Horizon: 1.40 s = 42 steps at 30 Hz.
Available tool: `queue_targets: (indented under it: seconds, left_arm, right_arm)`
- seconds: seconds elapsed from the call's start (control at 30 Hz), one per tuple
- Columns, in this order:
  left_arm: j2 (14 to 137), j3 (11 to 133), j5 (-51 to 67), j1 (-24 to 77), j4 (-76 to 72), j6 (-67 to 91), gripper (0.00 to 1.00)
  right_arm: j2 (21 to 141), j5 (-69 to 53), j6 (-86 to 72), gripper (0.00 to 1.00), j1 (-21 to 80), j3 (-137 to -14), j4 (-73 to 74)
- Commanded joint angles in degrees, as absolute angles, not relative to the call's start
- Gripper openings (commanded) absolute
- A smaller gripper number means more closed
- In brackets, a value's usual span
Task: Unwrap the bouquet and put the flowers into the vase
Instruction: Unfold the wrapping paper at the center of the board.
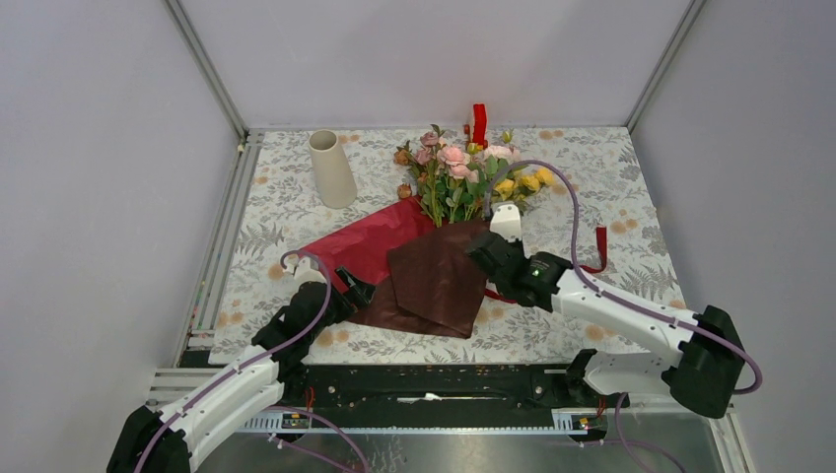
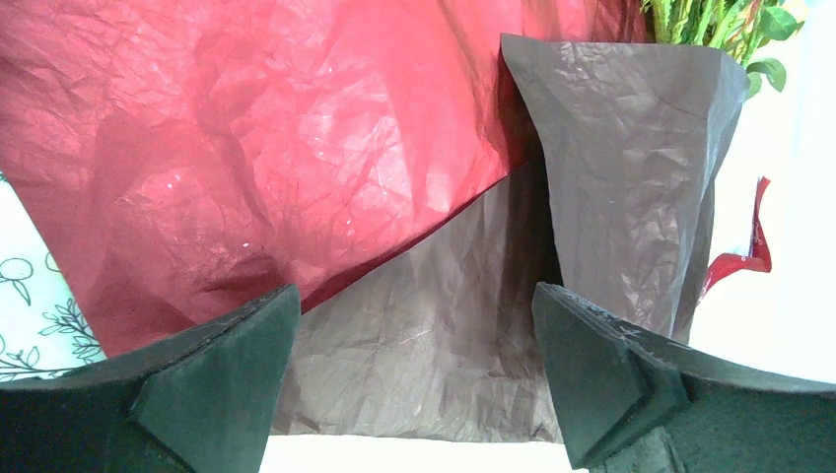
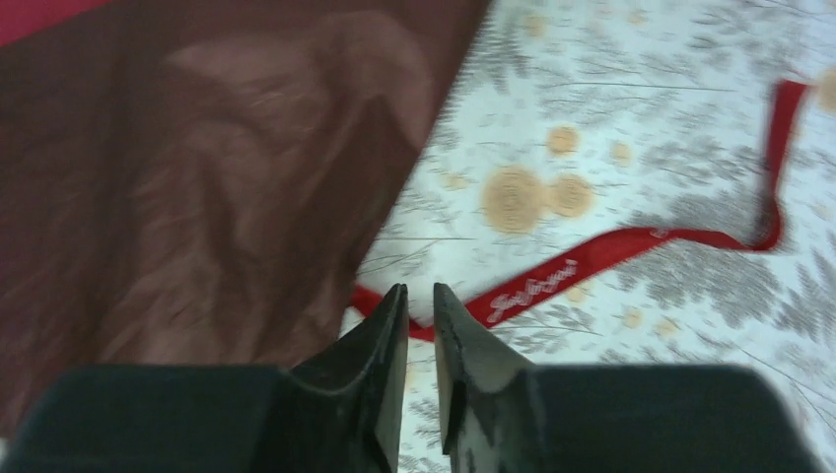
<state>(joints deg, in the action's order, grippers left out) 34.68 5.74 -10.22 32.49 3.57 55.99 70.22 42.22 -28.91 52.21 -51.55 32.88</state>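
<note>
The floral-clothed table (image 1: 611, 187) bears the bouquet (image 1: 434, 258), an upright vase (image 1: 331, 169) and red ribbon (image 1: 600, 244)

The top external camera looks down from high above the near edge, taking in the whole tablecloth (image 1: 296, 212). The left wrist camera sits low and close, facing across the wrapping paper (image 2: 246, 148). The right wrist camera looks steeply down, near the paper's brown edge and a red ribbon (image 3: 631, 241), and all three views share that brown sheet.
</note>
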Motion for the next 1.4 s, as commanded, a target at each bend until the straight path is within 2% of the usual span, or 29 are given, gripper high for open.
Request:
queue_targets:
  seconds: [0.0, 0.1, 0.4, 0.5, 0.7, 1.0, 1.3, 1.37]
  left_arm:
    - [35.24, 4.83, -9.62, 31.99, 1.02, 56.31, 0.99]
    - [35.17, 4.92, -9.47, 31.9, 1.06, 56.16, 0.99]
    - [35.08, 5.45, -8.8, 31.23, 1.78, 56.48, 0.99]
    - [34.45, 5.5, -9.22, 31.03, 1.45, 57.64, 0.99]
    - [33.85, 5.61, -8.72, 30.68, 2.05, 57.59, 0.99]
    - [31.25, 5.1, -8.32, 30.24, 4.22, 57.75, 0.99]
    - [30.97, 5.19, -7.83, 29.68, 4.75, 57.39, 0.99]
    - [31.03, 5.23, -7.74, 29.64, 4.65, 57.34, 0.99]
  right_arm:
    - [66.58, 27.65, -22.41, 0.37, 55.39, -45.76, 17.13]
    - [67.06, 27.32, -20.64, 0.54, 59.67, -45.19, 12.64]
    - [80.56, 29.5, -13.46, 0.78, 72.26, -50.7, 1.4]
    - [86.18, 31.45, -9.62, 0.82, 75.13, -51.76, -3.39]
    - [92.84, 33.1, -4.22, 0.84, 77.88, -54.03, -7.26]
    - [100.27, 38.91, -0.61, 0.82, 79.37, -56.51, -8.61]
    - [105.95, 49.91, -0.97, 0.75, 79.37, -61.23, -4.63]
    - [107.1, 51.47, -1.05, 0.7, 79.37, -62.29, -3.21]
